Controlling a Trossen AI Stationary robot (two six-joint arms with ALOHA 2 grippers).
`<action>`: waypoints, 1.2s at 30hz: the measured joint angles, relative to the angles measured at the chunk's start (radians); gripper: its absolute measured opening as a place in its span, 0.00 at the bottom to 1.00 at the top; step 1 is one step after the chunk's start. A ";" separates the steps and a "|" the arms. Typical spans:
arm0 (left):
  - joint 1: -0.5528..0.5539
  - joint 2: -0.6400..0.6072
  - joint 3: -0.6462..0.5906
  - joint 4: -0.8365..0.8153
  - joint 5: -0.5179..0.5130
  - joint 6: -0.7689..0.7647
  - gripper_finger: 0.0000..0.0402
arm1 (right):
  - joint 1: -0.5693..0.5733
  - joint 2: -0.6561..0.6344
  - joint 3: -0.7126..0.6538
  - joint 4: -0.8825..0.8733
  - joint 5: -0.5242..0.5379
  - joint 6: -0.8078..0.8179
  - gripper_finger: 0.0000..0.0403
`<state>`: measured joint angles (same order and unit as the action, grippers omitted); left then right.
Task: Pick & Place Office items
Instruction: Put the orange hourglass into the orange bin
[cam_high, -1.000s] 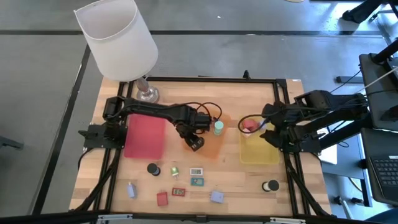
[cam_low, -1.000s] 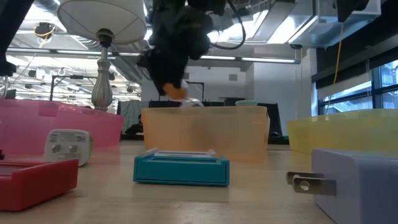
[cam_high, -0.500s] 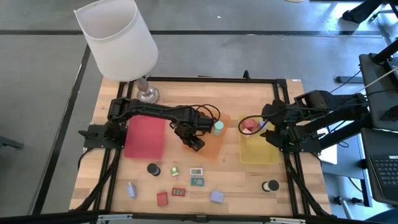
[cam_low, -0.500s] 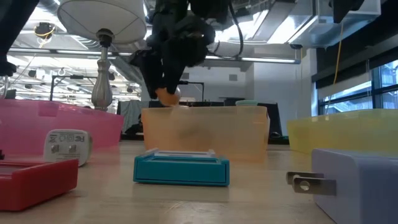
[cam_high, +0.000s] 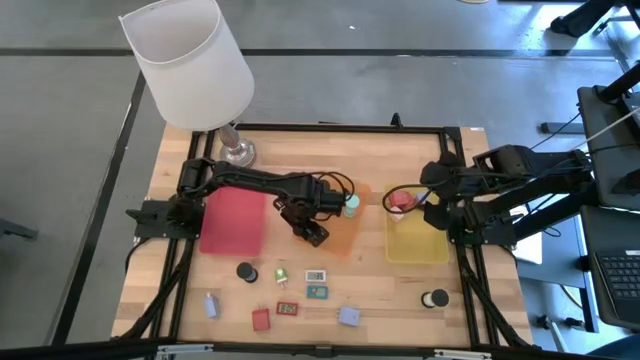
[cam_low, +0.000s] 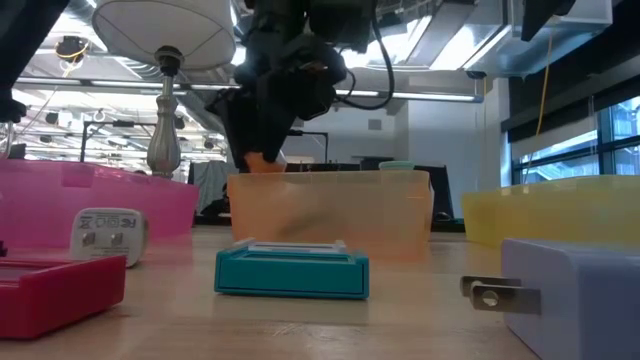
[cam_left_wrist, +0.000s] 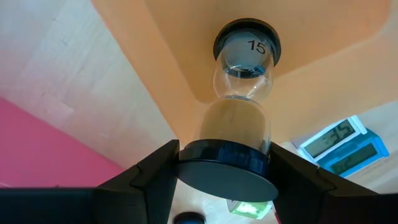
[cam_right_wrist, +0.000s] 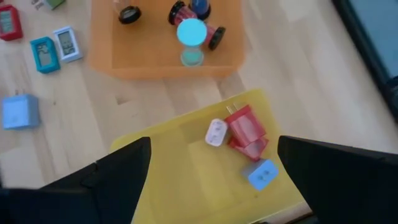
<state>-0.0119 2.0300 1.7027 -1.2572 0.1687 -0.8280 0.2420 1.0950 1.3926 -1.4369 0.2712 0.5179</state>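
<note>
My left gripper (cam_high: 313, 232) is shut on a glass sand timer (cam_left_wrist: 239, 99) with black end caps and a "15" on its far cap. It hovers over the orange tray (cam_high: 345, 238), near the tray's near-left corner. In the low view the left gripper (cam_low: 265, 150) reaches down behind the orange tray's wall (cam_low: 330, 215). A teal timer (cam_high: 351, 206) stands in that tray. My right gripper (cam_right_wrist: 214, 149) is open above the yellow tray (cam_right_wrist: 180, 168), which holds a red plug (cam_right_wrist: 245, 130), a white one and a blue one. My left gripper pinches the sand timer's near black end cap (cam_left_wrist: 227, 171) between its two fingers, one on each side. The fingers come from above, slanting down. The timer points away below them, its far cap (cam_left_wrist: 247, 46) down over the orange tray's floor; whether it touches, I cannot tell.
A pink tray (cam_high: 233, 220) lies left of the orange one. A lamp's metal base (cam_high: 237, 150) stands at the far left. On the near table lie a black round piece (cam_high: 245, 271), small rectangles (cam_high: 316, 275), a red block (cam_high: 261, 319), lavender blocks (cam_high: 348, 316) and another black round piece (cam_high: 436, 298).
My left gripper has come down toward the orange tray with the sand timer still in its hold and has tipped more steeply downward. The timer's lower end has sunk behind the tray's wall in the low view.
</note>
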 joint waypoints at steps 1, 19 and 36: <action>-0.001 0.000 0.000 0.000 0.000 0.000 0.52 | 0.000 0.000 0.000 0.000 0.001 -0.004 0.88; -0.017 0.000 0.000 0.000 0.002 0.001 0.52 | 0.000 0.017 0.000 0.136 -0.009 -0.003 0.88; -0.028 -0.001 0.000 0.015 -0.028 -0.118 0.53 | 0.000 0.017 0.000 0.180 -0.010 -0.003 0.88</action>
<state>-0.0397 2.0294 1.7023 -1.2423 0.1410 -0.9464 0.2420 1.1118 1.3926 -1.2564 0.2615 0.5144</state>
